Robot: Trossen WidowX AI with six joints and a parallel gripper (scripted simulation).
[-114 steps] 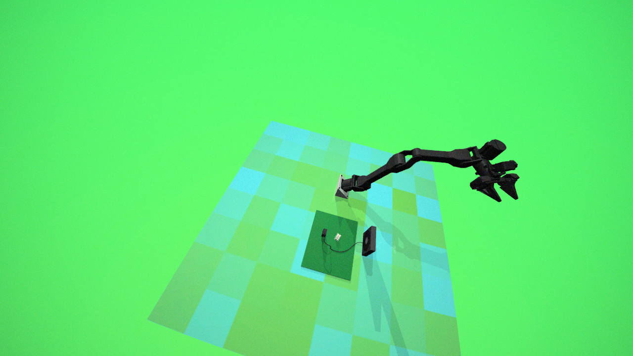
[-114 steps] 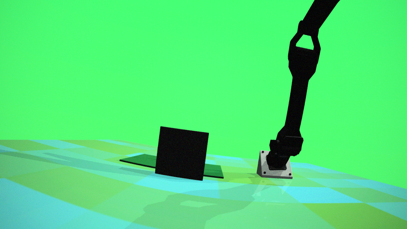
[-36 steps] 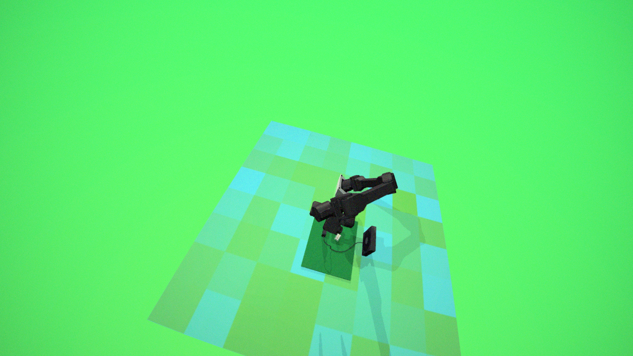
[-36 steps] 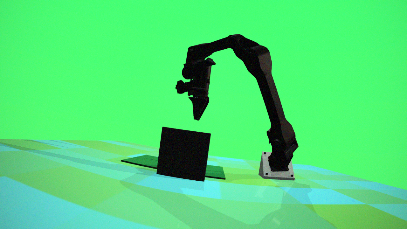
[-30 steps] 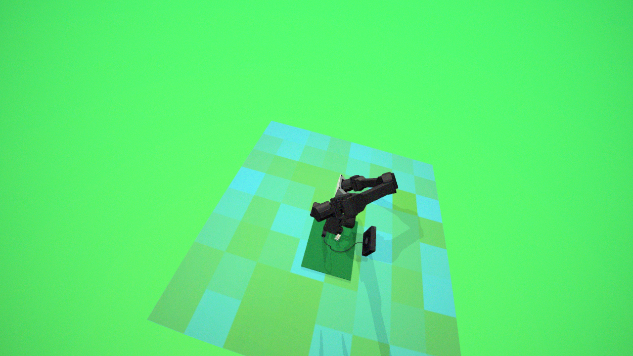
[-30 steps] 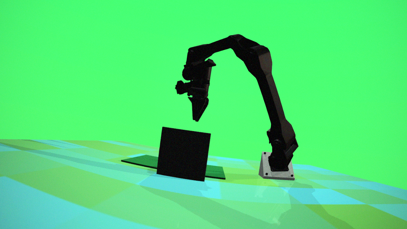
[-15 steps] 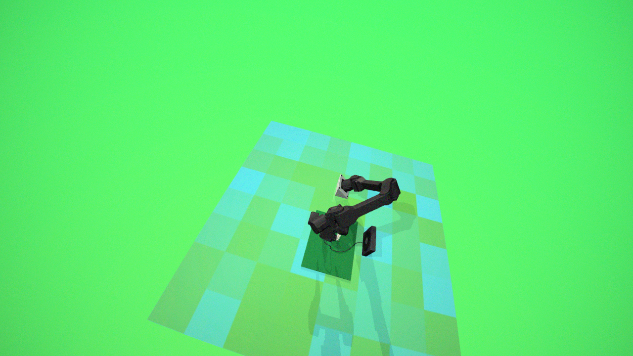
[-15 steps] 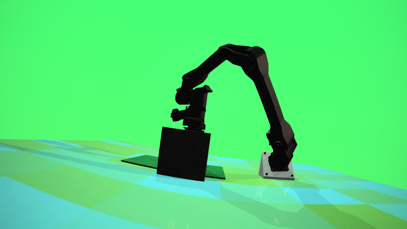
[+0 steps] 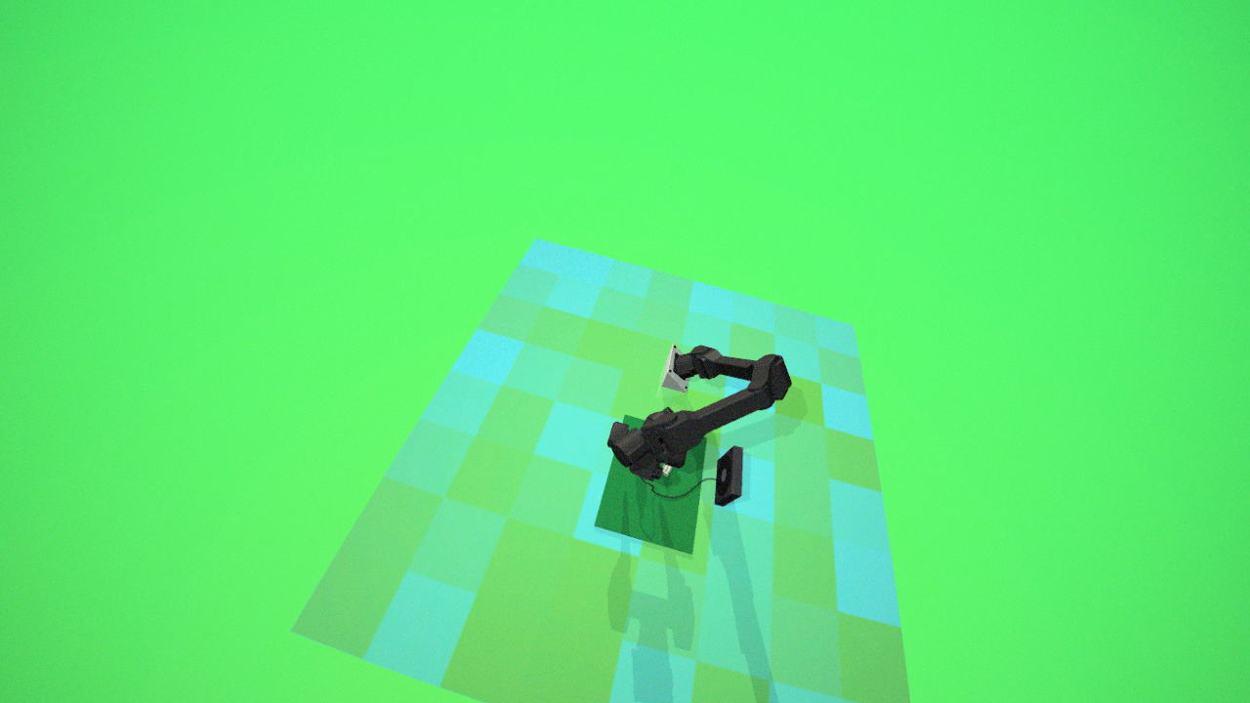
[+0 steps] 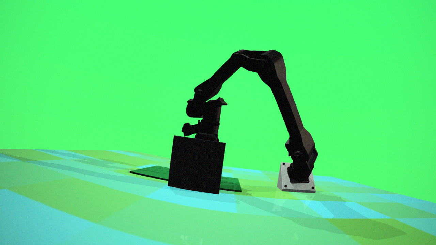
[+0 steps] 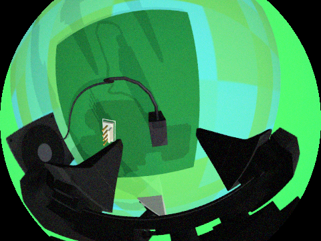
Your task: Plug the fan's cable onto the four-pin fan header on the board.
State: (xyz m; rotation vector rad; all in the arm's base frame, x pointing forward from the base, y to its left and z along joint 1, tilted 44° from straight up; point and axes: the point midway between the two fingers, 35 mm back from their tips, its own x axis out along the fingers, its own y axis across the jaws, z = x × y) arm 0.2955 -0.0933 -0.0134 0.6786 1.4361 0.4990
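Observation:
The black plug (image 11: 158, 128) stands upright on the green board (image 9: 622, 514) (image 10: 149, 172) (image 11: 174, 37), with the black cable (image 11: 125, 79) (image 9: 675, 497) rising from its top and arching to the fan. The white four-pin header (image 11: 112, 128) (image 9: 666, 469), with gold pins, lies to the left of the plug in the wrist view, apart from it. My gripper (image 11: 160, 138) points down over the board and is open and empty. In the wrist view the plug appears between the fingertips; the left fingertip appears just beside the header. The fan hides the fingertips in the exterior view.
The black square fan (image 9: 729, 476) (image 10: 196, 164) (image 11: 40, 140) stands on edge beside the board, left in the wrist view. The arm's grey wedge base (image 9: 672, 376) (image 10: 283, 185) (image 11: 154, 203) stands beyond the board's edge.

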